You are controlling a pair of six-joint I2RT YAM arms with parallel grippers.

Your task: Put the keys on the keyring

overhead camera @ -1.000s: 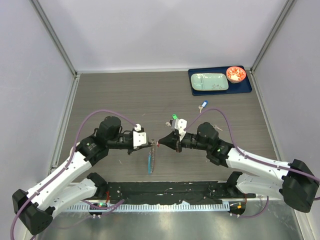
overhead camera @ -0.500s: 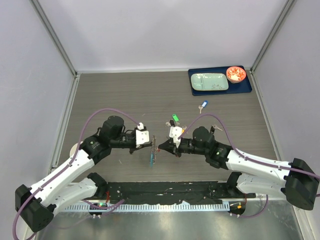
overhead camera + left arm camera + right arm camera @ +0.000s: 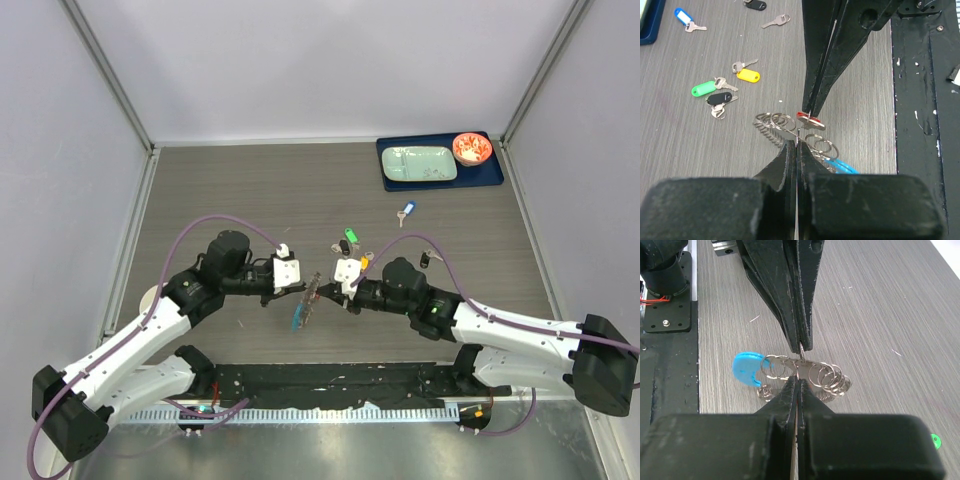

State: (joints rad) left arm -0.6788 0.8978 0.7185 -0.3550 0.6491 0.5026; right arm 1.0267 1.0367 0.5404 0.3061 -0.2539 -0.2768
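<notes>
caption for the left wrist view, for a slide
Left gripper and right gripper meet, shut, over the keyring, a red key at the right's tips; spare keys beyond.

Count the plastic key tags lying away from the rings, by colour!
Blue tag: 1
Green tag: 1
Yellow tag: 1
Black tags: 2
Total: 5

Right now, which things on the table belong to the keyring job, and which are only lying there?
For the job: keyring, red key, green key, yellow key, black key, blue key.
Lying about: blue tray, pale plate, red bowl, white disc.
</notes>
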